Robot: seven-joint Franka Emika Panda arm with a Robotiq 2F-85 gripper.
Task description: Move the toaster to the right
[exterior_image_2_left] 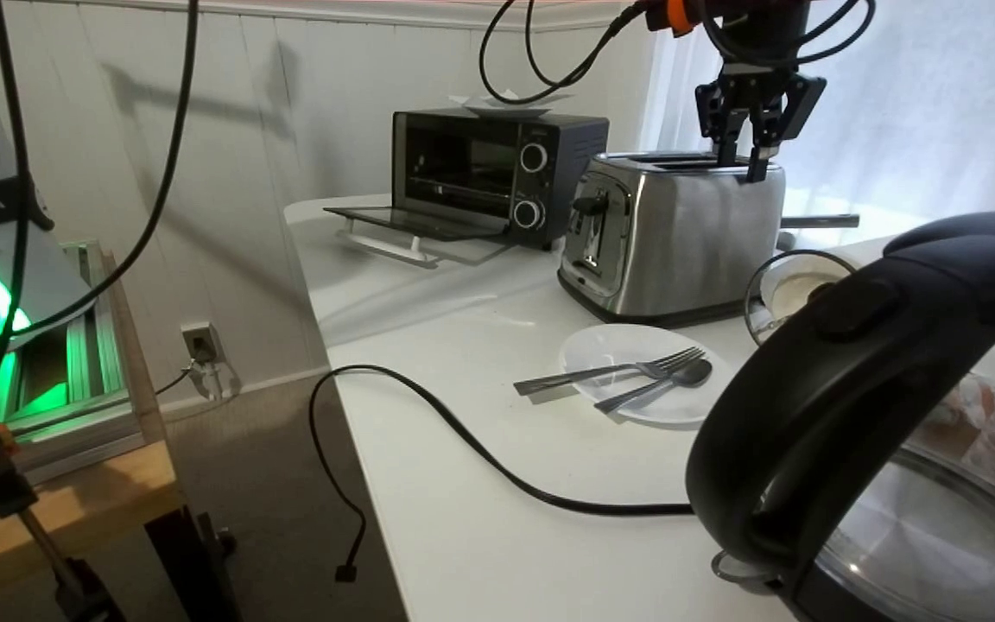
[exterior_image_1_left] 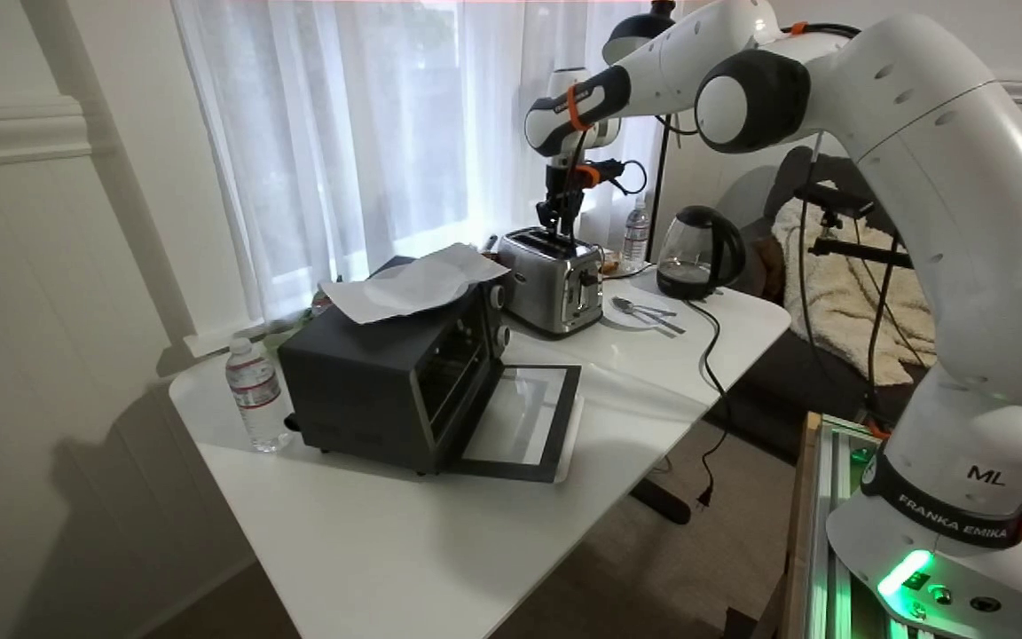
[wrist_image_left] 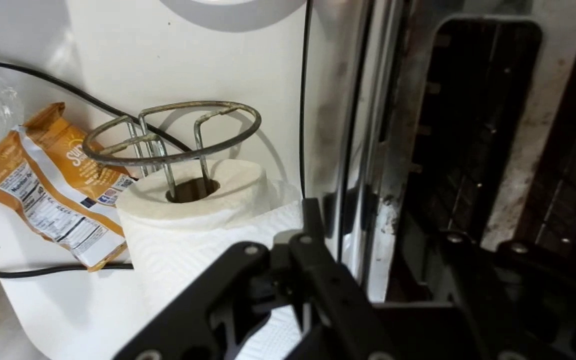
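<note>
Straddling a slot wall [exterior_image_2_left: 705, 192] of the toaster [exterior_image_2_left: 679, 246], presumably for dragging, the end effector [exterior_image_2_left: 742, 167] may be pinching; cannot tell.

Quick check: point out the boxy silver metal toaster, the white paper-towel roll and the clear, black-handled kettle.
Boxy silver metal toaster [exterior_image_2_left: 694, 240], in an exterior view: side panel.
White paper-towel roll [wrist_image_left: 183, 250], in the wrist view: outer paper side.
Clear, black-handled kettle [exterior_image_1_left: 687, 248], in an exterior view: see-through body.
</note>
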